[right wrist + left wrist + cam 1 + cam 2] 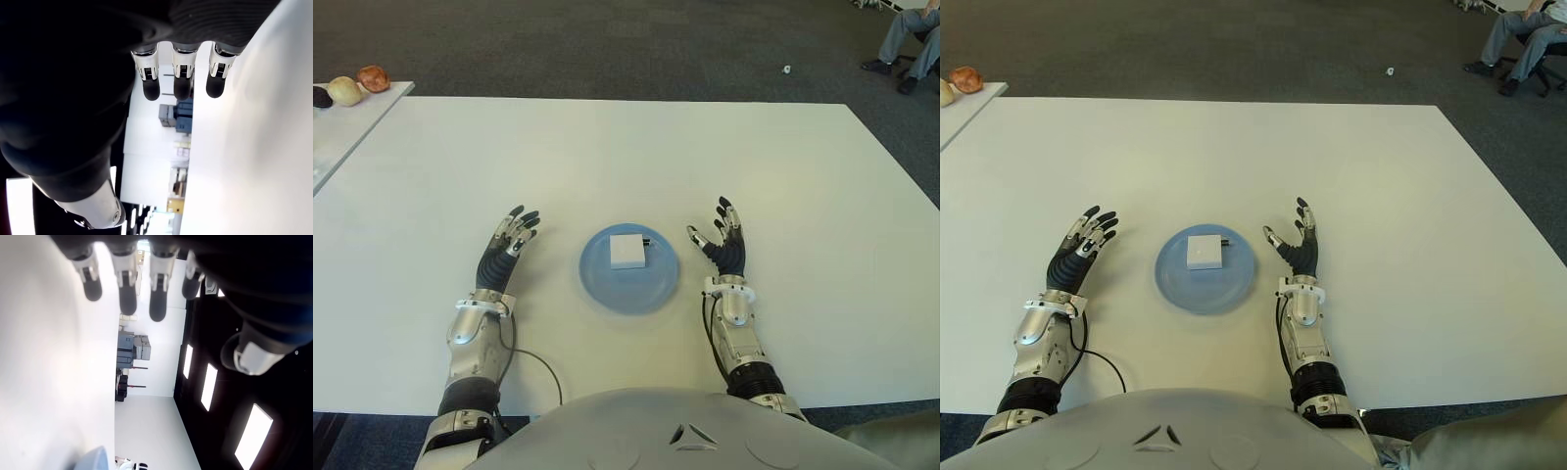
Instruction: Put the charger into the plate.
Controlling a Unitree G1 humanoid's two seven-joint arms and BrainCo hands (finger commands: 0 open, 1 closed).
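Two hands, both empty. Left hand (504,250): fingers (524,220) extended and relaxed, holding nothing, palm inward over the table (607,157), just left of the plate. Right hand (724,247): fingers (724,211) spread, thumb out toward the plate, holding nothing, just right of the plate. One blue plate (602,284), round, between the two hands at the near middle of the table. One white charger (627,251), square, lying flat inside the plate toward its far side, with a dark tip showing at its far right corner. One second table (352,122) at far left, carrying three rounded items (347,90). One seated person (911,39) at far right on the dark carpet.
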